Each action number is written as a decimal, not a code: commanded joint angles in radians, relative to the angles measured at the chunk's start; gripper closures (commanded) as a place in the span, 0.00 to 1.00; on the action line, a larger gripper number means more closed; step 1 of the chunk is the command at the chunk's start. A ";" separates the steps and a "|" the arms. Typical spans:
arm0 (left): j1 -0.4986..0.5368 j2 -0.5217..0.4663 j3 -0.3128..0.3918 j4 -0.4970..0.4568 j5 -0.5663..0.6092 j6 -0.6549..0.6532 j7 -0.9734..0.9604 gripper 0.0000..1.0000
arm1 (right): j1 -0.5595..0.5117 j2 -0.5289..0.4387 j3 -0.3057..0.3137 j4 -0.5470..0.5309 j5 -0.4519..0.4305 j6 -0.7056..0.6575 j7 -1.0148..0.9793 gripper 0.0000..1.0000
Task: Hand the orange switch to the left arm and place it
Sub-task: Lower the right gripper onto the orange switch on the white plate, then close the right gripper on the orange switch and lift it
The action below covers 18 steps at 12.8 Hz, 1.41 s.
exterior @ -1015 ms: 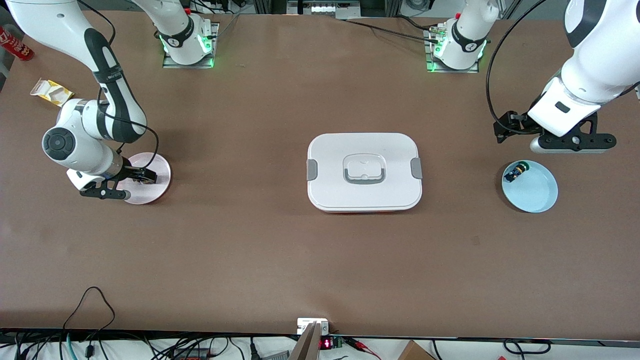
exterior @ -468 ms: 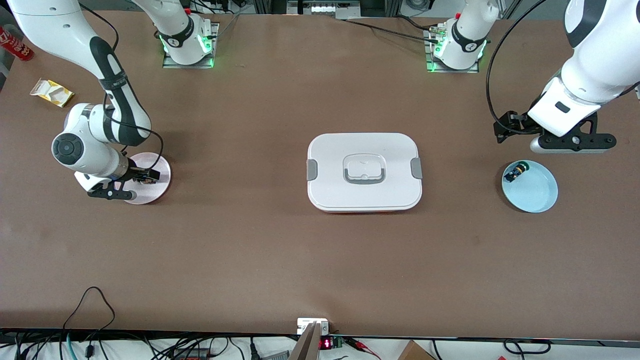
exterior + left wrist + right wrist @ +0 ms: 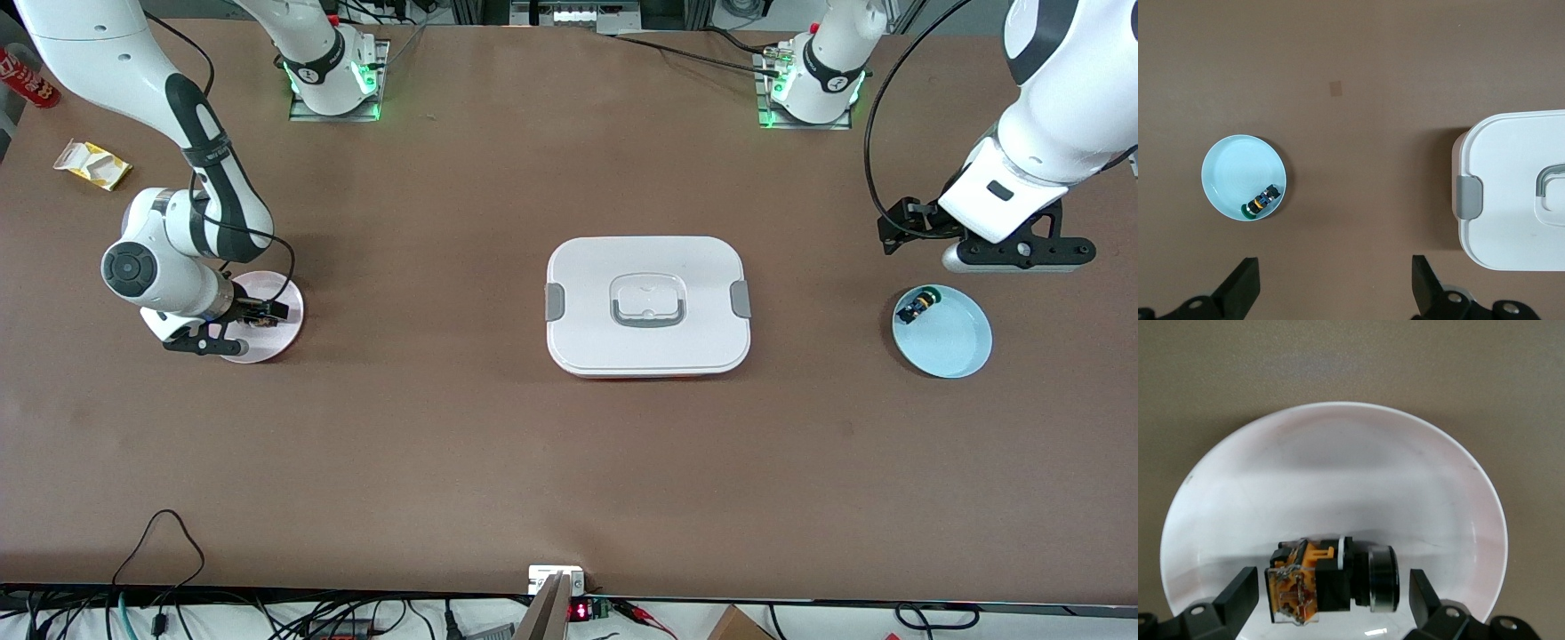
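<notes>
Front view. A brown table (image 3: pixel 444 427) carries three containers. The box (image 3: pixel 648 305), white with grey side clips and a grey-outlined lid handle, lies closed at the table's middle; its contents are hidden. Toward the right arm's end stands a pink plate (image 3: pixel 277 331), partly covered by the right gripper (image 3: pixel 259 314), which is low over it with a small dark and orange object between its fingers: the orange switch (image 3: pixel 259 316), little of which shows here. Toward the left arm's end stands a pale blue plate (image 3: pixel 951 342) holding a small black switch (image 3: pixel 916 307) with blue and green parts, lying near the plate's rim. The left gripper (image 3: pixel 1018 252) hangs above the table just beside that plate, on the side of the robots' bases; this arm waits. A yellow packet (image 3: pixel 92 164) lies near the table's edge at the right arm's end.

Left wrist view. The left gripper's fingertips (image 3: pixel 1245 287) stand wide apart with nothing between them. Below lie the blue plate (image 3: pixel 1231 173), the black switch (image 3: pixel 1260 201) inside it against the rim, and one clipped end of the box (image 3: pixel 1511 193), well apart from the plate.

Right wrist view. The orange switch (image 3: pixel 1331 579) lies on its side in the white-looking plate (image 3: pixel 1338 467), between the right gripper's two spread fingers (image 3: pixel 1238 593), with a gap showing on each side.
</notes>
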 commanded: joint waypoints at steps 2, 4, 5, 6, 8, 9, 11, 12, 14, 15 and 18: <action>-0.003 0.007 0.001 0.017 0.019 -0.009 -0.009 0.00 | -0.013 0.014 0.007 -0.012 -0.006 0.034 -0.013 0.00; -0.006 0.007 0.001 0.017 0.019 -0.009 -0.009 0.00 | -0.013 0.011 0.007 -0.012 -0.004 0.034 -0.012 0.06; -0.004 0.007 0.001 0.017 0.019 -0.009 -0.009 0.00 | -0.013 0.006 0.007 -0.012 -0.004 0.029 -0.012 0.32; -0.003 0.007 0.001 0.017 0.019 -0.009 -0.009 0.00 | -0.013 -0.003 0.009 -0.012 -0.004 0.025 -0.012 0.50; -0.006 0.007 0.000 0.017 0.019 -0.009 -0.011 0.00 | -0.007 -0.035 0.012 0.008 0.003 -0.020 -0.010 0.60; -0.006 0.007 0.000 0.017 0.019 -0.009 -0.009 0.00 | -0.005 -0.045 0.012 0.024 0.005 -0.041 -0.013 0.62; -0.006 0.007 0.001 0.017 0.019 -0.009 -0.009 0.00 | -0.005 -0.081 0.026 0.050 0.005 -0.070 -0.015 0.63; -0.006 0.007 0.001 0.017 0.019 -0.009 -0.009 0.00 | -0.005 -0.097 0.033 0.070 0.005 -0.099 -0.017 0.63; -0.006 0.007 0.001 0.017 0.019 -0.009 -0.009 0.00 | -0.005 -0.143 0.056 0.144 0.005 -0.223 -0.018 0.65; -0.004 0.007 0.000 0.017 0.019 -0.009 -0.009 0.00 | -0.005 -0.158 0.072 0.198 0.003 -0.297 -0.038 0.65; -0.006 0.007 0.000 0.017 0.019 -0.009 -0.011 0.00 | -0.005 -0.163 0.108 0.400 0.046 -0.516 -0.168 0.67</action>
